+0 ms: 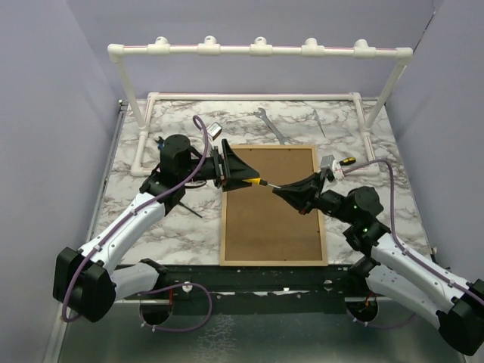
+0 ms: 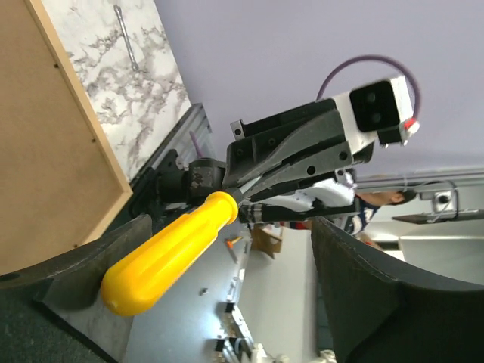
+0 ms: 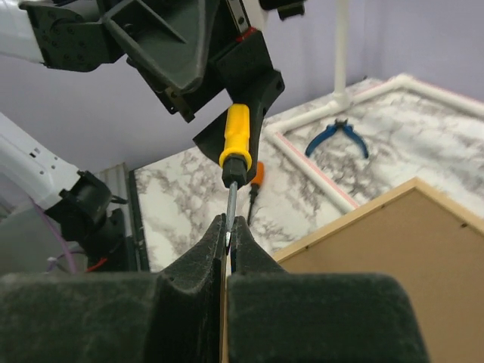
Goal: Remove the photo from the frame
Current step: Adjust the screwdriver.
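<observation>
- First, at the far left, blue pliers [image 3: 338, 136] lie on the marble table [image 1: 174, 227], near the base pipe of the white pipe rack [image 1: 257, 50].
- Next, the left gripper [image 1: 240, 171] hovers over the upper left corner of the frame. Its jaws are released and spread wide, and the left wrist view shows its fingers [image 2: 76, 287] far apart.
- Between those fingers sits the yellow handle of a screwdriver [image 2: 166, 253], close to one finger and well apart from the other. I cannot tell whether it touches.
- Beneath, the frame [image 1: 272, 227] lies flat on the marble with its brown back up and light-wood edging all round. The photo is hidden in every view.
- A wrench [image 1: 270, 125] lies just beyond the frame's far edge.
- To the right, the right gripper [image 3: 228, 225] is clenched on the screwdriver's thin metal shaft, at its tip end, above the frame's upper half.
</observation>
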